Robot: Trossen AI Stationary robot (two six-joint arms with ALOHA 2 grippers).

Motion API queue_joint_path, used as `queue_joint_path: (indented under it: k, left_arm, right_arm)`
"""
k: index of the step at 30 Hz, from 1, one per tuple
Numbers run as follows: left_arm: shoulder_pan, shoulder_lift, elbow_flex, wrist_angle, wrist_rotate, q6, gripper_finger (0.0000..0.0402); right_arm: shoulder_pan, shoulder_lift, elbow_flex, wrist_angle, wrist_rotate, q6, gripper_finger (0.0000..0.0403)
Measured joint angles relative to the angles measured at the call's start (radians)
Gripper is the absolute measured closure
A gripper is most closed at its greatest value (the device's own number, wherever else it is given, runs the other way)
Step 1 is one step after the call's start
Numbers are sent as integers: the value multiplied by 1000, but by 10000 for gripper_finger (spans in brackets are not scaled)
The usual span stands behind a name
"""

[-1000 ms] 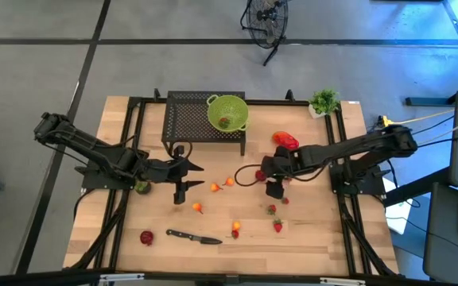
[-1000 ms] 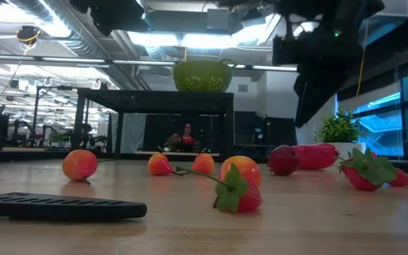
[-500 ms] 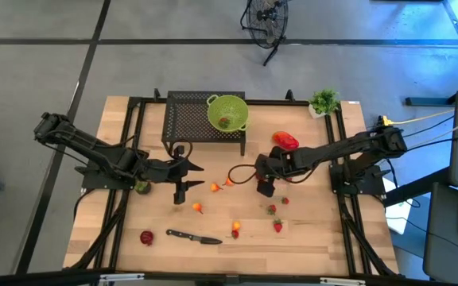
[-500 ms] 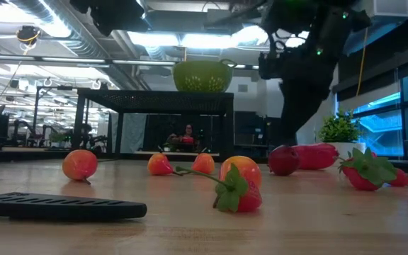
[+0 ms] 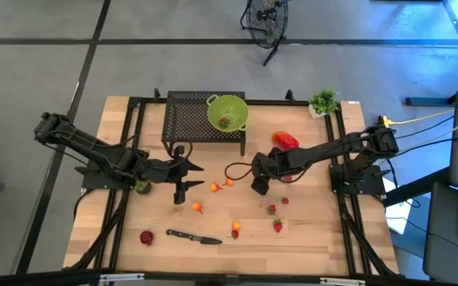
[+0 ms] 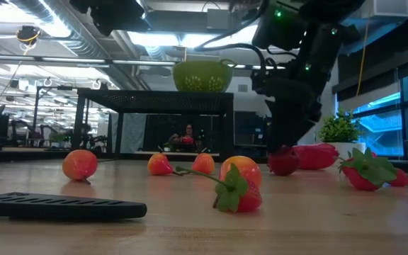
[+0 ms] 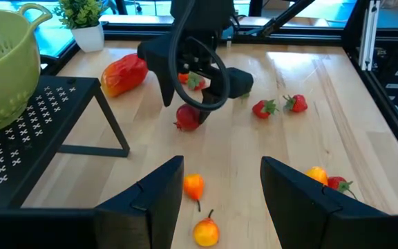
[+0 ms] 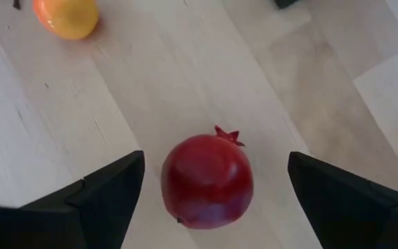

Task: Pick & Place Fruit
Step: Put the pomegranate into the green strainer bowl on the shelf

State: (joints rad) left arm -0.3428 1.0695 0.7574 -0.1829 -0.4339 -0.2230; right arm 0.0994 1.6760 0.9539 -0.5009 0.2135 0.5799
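Looking down from above, most of the fruit is not put away yet. One small red piece (image 5: 226, 121) already sits inside the green bowl (image 5: 227, 111), which rests on a black mesh rack (image 5: 189, 119) at 12 o'clock on the tabletop (image 5: 308, 238). The rest lies loose. A big shiny red one (image 5: 285, 141) is at 1 o'clock. Two little orange ones (image 5: 215, 187) are near the middle, and another orange one (image 5: 199, 208) is a bit lower. Red strawberries (image 5: 275, 226) are scattered at 5 o'clock. One red piece (image 5: 146, 237) sits at 8 o'clock, just left of a black-handled knife (image 5: 193, 237). A dark green ball (image 5: 141, 187) hides beside the left arm at 9 o'clock. So it looks like the job has only just begun.

The right hand (image 5: 258, 184) reaches from 3 o'clock to just right of the middle and points down. Its fingers (image 8: 102, 197) are spread wide, with a round dark red fruit (image 8: 207, 181) on the wood between them. They do not squeeze it yet, so closing on it is probably the next step.

The left hand (image 5: 188, 176) waits left of the middle, high over the wood. Its fingers (image 7: 156, 194) are apart and hold nothing.
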Motion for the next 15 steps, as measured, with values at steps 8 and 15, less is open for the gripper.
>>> queue_joint_path:
  k: [8, 15]
  left_arm:
    - [0, 0, 0, 0, 0, -3, 213]
    - [0, 0, 0, 0, 0, -3, 213]
  right_arm:
    - [0, 35, 0, 2, -19, 17, 44]
    - [0, 37, -1, 0, -42, 45, 65]
